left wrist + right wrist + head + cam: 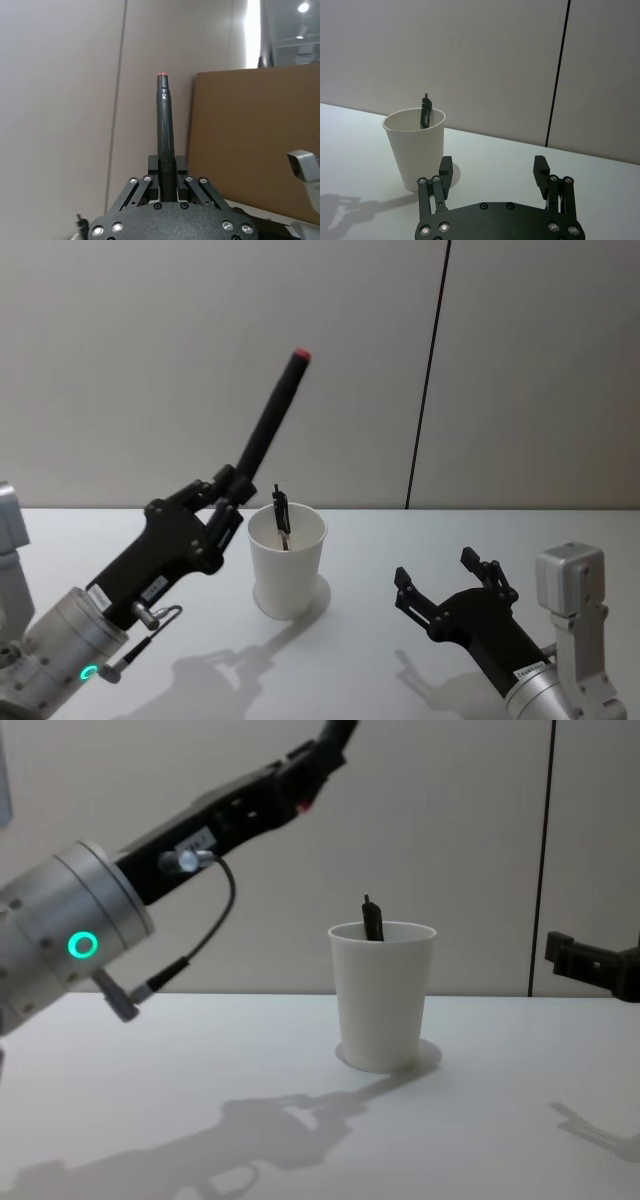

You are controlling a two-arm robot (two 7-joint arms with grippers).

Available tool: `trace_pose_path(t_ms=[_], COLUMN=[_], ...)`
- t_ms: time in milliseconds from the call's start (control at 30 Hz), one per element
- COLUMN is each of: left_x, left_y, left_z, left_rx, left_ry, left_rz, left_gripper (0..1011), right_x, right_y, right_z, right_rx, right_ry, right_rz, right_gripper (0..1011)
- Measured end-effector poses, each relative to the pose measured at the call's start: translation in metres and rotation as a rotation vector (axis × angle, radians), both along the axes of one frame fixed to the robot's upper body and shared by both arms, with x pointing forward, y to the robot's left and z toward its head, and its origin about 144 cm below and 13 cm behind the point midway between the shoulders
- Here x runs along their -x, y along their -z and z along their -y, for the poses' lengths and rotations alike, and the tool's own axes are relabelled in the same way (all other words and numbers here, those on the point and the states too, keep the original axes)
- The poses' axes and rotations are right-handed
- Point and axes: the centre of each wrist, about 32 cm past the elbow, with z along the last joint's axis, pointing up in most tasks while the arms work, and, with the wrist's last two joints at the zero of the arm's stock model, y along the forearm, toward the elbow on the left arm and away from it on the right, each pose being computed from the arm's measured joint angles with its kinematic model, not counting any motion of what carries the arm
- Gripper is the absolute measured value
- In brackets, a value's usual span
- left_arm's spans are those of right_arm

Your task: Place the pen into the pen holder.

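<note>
My left gripper (pixel 232 502) is shut on the lower end of a black pen (pixel 270 420) with a red tip. The pen slants up and away, held in the air just left of the pen holder (pixel 287 565), a white paper cup standing on the table. In the left wrist view the pen (pixel 165 125) rises straight from between the closed fingers (pixel 156 167). Another black pen-like object (pixel 282 512) leans inside the cup, its top above the rim. My right gripper (pixel 437 570) hovers open to the right of the cup (pixel 417 150), holding nothing.
The white table (pixel 350 660) has bare surface in front of the cup and between the arms. A grey wall with a dark vertical seam (pixel 425 390) stands behind. A brown board (pixel 250 140) shows in the left wrist view.
</note>
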Motion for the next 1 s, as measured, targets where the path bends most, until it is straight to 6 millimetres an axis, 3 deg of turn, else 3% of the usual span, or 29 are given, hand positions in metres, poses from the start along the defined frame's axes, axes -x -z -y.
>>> trace_pose_path(t_ms=[567,1000], left_x=[-0.024,-0.031], left_y=[0.011,0.012], left_z=[0.022,0.024], left_rx=[-0.1,-0.196], left_ry=[0.245,0.276], left_rz=[-0.093,-0.126], left_gripper=[201,202], right_x=[0.0,0.0], right_y=[0.0,0.0], right_z=[0.0,0.0], right_rx=[0.0,0.0], right_ry=[0.0,0.0], right_rz=[0.0,0.0], right_gripper=[1001,1001])
